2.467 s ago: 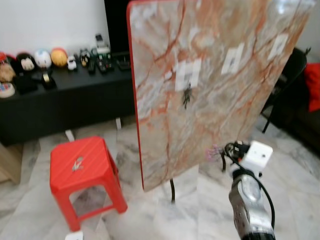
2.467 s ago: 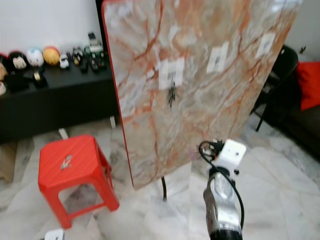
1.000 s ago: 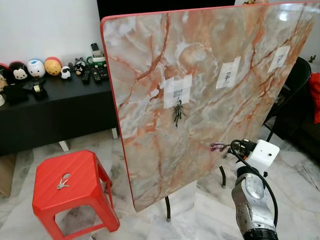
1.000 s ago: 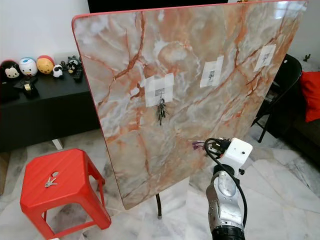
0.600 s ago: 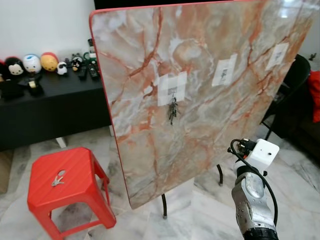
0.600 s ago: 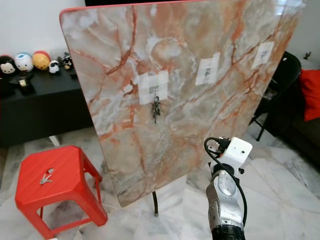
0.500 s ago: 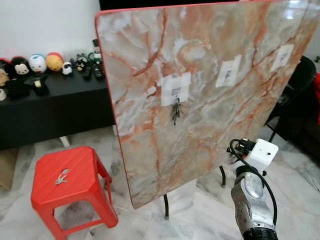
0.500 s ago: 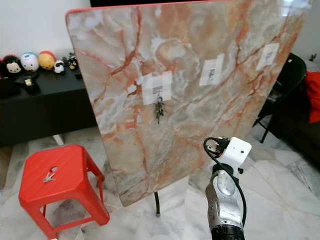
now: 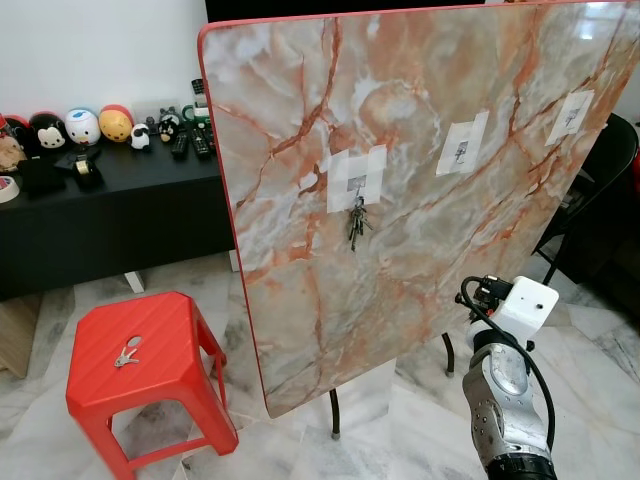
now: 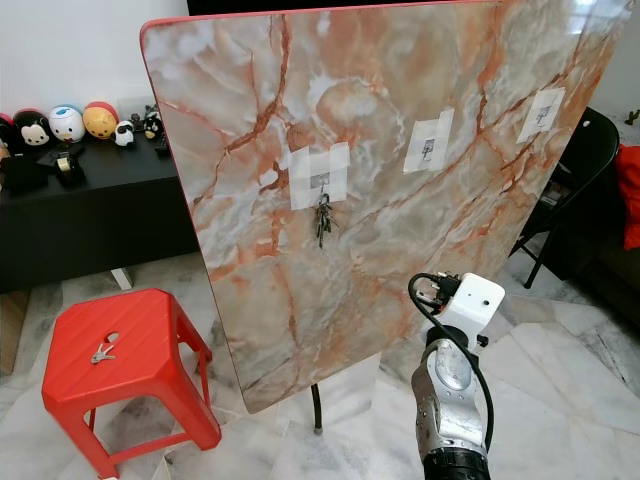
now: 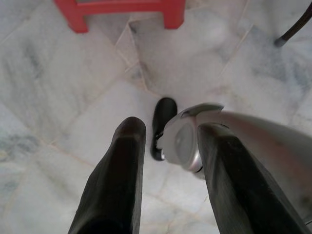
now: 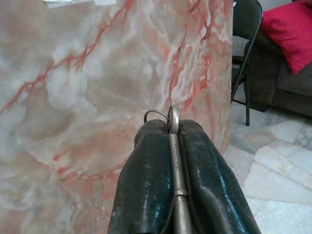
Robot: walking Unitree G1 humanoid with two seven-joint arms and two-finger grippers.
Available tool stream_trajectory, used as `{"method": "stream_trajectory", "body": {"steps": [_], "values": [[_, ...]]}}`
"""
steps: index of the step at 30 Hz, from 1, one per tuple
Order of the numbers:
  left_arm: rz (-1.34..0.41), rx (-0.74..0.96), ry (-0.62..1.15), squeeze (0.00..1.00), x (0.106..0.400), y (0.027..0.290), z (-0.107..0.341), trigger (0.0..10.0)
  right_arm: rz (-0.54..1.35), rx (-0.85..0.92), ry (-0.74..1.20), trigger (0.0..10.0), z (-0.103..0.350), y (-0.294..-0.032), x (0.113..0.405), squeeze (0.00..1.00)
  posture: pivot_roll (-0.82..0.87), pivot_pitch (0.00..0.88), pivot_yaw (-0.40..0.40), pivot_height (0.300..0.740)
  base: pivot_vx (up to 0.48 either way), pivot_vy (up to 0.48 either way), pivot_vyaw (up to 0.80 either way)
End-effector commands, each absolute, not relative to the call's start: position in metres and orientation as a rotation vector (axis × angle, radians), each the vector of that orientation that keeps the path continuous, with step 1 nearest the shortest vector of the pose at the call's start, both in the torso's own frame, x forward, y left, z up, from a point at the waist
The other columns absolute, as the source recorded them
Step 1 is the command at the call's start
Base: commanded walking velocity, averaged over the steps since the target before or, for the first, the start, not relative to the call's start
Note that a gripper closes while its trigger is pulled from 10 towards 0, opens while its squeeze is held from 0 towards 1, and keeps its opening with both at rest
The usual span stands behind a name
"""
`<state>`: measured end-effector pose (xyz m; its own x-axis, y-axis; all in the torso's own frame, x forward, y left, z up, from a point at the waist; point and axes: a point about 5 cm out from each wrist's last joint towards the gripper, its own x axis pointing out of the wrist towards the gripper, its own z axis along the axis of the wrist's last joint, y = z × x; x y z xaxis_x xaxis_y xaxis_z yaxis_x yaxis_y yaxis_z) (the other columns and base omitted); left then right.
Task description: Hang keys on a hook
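1. You can't read any print on the taped labels [image 9: 356, 180] of the marble board [image 9: 420, 180].
2. Your right gripper [image 12: 171, 127] faces the board, fingers pinched on a key [image 12: 173, 117] — its blade hidden.
3. Your left gripper [image 11: 168, 131] hangs gaping, empty, over floor.
4. One key bunch [image 9: 356, 222] hangs mid-board; another key [image 9: 126, 353] lies on the red stool [image 9: 150, 370].

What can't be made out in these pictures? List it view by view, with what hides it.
- Held key, right wrist view: just a metal edge and ring show; the shut fingers of the right gripper cover the rest.
- Middle hook, eye views: too small to tell its shape.
- Hanging keys, eye views: too small to count.
- Small metal item on the red stool, eye views: too small to confirm as a key.
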<state>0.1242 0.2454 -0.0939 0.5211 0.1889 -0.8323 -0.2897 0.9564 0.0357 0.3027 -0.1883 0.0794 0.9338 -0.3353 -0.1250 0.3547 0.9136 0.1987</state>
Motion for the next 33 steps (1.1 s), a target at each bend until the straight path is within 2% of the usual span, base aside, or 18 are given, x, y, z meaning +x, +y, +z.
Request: {"method": "stream_trajectory", "body": {"steps": [1,6,20,27,33], "values": [[0.276,-0.120,0.981,0.00,0.132,0.237,-0.094,10.0,-0.364,0.218,0.081,10.0,0.083,-0.191,0.305,0.00,0.06,0.000,-0.084,0.714,0.251,0.000,0.00],[0.272,-0.124,0.976,0.00,0.134,0.236,-0.094,10.0,-0.366,0.217,0.082,10.0,0.082,-0.192,0.305,0.00,0.05,0.000,-0.085,0.714,0.256,0.000,0.00],[0.300,-0.124,1.006,0.00,0.103,0.254,-0.097,10.0,-0.365,0.216,0.080,10.0,0.083,-0.192,0.306,0.00,0.06,0.000,-0.089,0.714,0.283,0.000,0.00],[0.280,-0.131,1.016,0.00,0.107,0.239,-0.100,10.0,-0.367,0.215,0.081,10.0,0.083,-0.192,0.306,0.00,0.06,0.000,-0.090,0.714,0.125,0.000,0.00],[0.254,-0.128,1.010,0.00,0.123,0.222,-0.100,10.0,-0.376,0.213,0.078,10.0,0.083,-0.194,0.306,0.00,0.06,0.000,-0.089,0.714,0.000,0.000,0.00]]}}
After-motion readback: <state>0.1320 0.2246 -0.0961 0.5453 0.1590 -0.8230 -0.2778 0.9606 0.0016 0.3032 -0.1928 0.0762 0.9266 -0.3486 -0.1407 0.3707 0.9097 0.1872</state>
